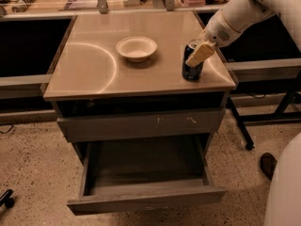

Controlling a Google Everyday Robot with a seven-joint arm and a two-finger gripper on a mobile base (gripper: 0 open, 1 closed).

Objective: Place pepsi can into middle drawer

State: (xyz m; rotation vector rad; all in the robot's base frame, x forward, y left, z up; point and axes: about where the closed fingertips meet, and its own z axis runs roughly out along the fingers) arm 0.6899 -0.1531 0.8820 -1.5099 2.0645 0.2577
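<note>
The pepsi can (190,72), dark blue, stands upright on the cabinet top near its right front corner. My gripper (196,57) comes in from the upper right on a white arm and sits around the can's upper part, level with its top. The middle drawer (146,200) is pulled out below, with a plain grey front and an empty dark floor. It lies lower and to the left of the can.
A cream-white bowl (136,48) sits on the cabinet top (94,74), left of the can. A shut drawer front with pale scratch marks (141,125) is above the open drawer. Dark table legs (240,124) stand to the right, and clutter lines the back counter.
</note>
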